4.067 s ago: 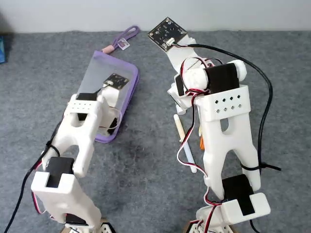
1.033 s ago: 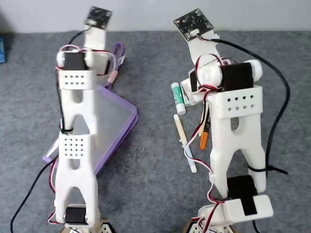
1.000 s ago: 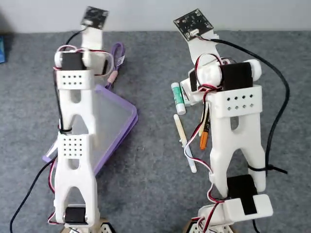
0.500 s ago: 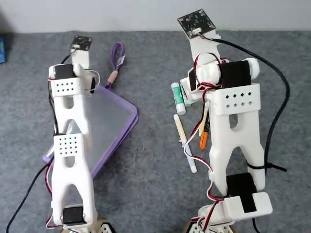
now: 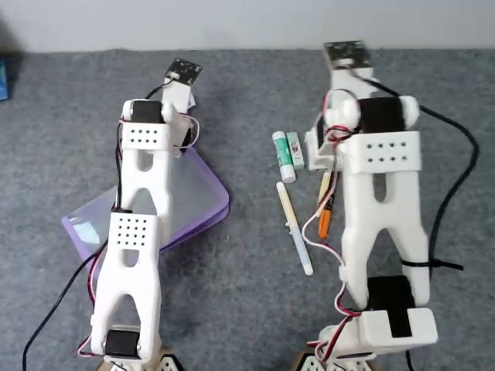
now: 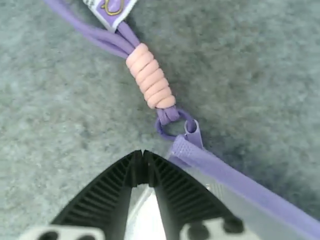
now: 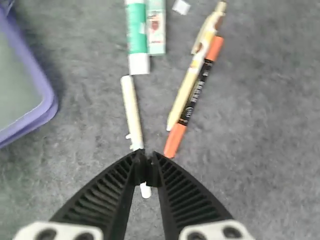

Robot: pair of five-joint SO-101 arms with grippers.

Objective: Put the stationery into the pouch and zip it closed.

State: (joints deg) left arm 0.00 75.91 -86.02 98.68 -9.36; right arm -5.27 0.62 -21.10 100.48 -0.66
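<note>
High view: the purple pouch (image 5: 203, 202) lies on the grey table (image 5: 62, 116) beneath the left arm. A glue stick (image 5: 281, 157), cream pen (image 5: 292, 220) and orange pen (image 5: 325, 222) lie loose beside the right arm, apart from the pouch. Left wrist view: the left gripper (image 6: 143, 159) has its fingers pressed tip to tip, just beside the zip pull (image 6: 191, 131). Right wrist view: the right gripper (image 7: 145, 162) is likewise pressed tip to tip, over the cream pen's end.

My left claw (image 6: 144, 170) and right claw (image 7: 146, 167) are black, ribbed inside, on white arms (image 5: 143, 255). The pouch (image 5: 197, 193) is frosted clear with purple edging. Its purple cord (image 6: 100, 37) carries a pink coil (image 6: 151, 82). The speckled grey tabletop (image 5: 247, 309) bears a green-and-white glue stick (image 7: 136, 35), a cream pen (image 7: 131, 112) and an orange-and-black marker (image 7: 195, 95).
</note>
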